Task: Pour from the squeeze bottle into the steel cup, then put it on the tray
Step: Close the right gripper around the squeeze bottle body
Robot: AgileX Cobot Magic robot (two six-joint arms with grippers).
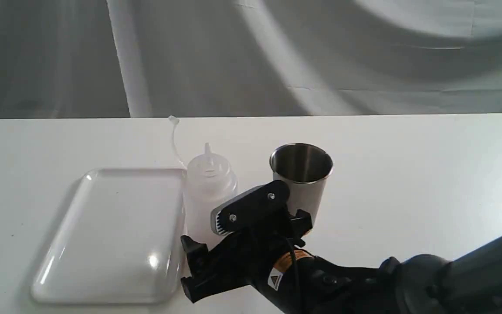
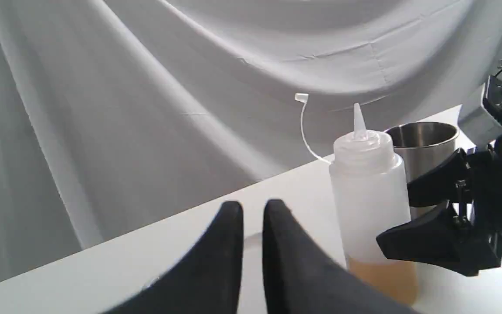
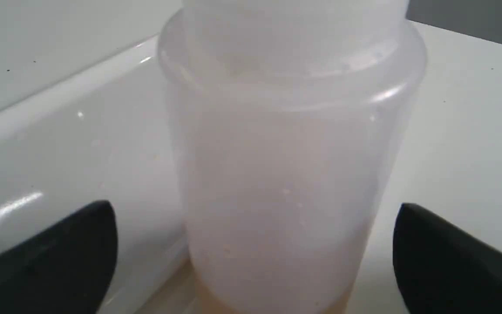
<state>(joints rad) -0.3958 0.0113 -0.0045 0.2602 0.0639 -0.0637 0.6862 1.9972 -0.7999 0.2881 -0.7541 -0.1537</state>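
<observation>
Right jaws wide; white table (image 1: 408,174), grey drape (image 1: 233,56)

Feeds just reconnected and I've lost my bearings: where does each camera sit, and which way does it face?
Exterior view: raised, in front of the table, facing the grey drape; tray, squeeze bottle, steel cup; right arm enters lower right.
Right wrist view: behind the open right pincer, close on the bottle; tray beside it.
Left wrist view: low, past the shut left pincer toward bottle, cup and right pincer.
Shared: all three show the bottle.
</observation>
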